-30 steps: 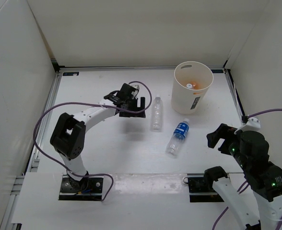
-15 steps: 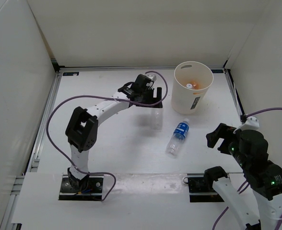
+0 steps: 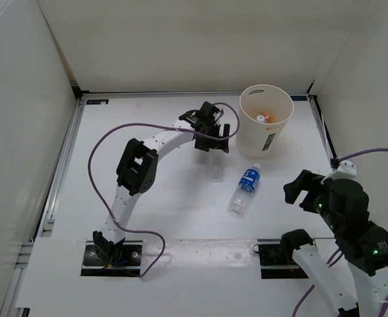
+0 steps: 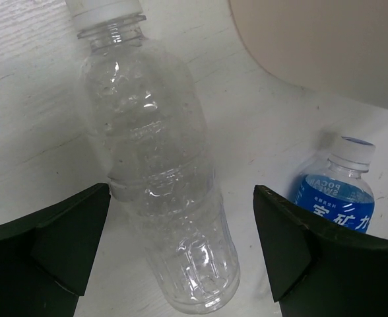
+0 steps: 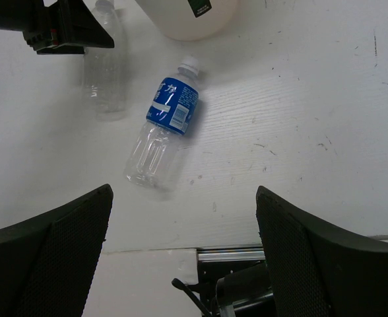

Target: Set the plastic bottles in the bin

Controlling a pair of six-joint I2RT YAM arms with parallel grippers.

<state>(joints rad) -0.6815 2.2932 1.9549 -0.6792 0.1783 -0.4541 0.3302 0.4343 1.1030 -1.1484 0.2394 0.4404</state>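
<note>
White worktop (image 3: 148, 211) carries two unbinned bottles: clear bottle (image 4: 161, 198) between released left jaws, blue-label bottle (image 3: 245, 189) nearby; bin (image 3: 253, 142), far-right corner, apparently holds two. Right jaws released.

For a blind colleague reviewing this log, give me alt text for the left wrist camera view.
A clear bottle with a white cap lies on the white table between the open jaws of the left gripper. At lower right is the capped top of a blue-labelled bottle; the wall of the cream bin fills the upper right corner.
</note>
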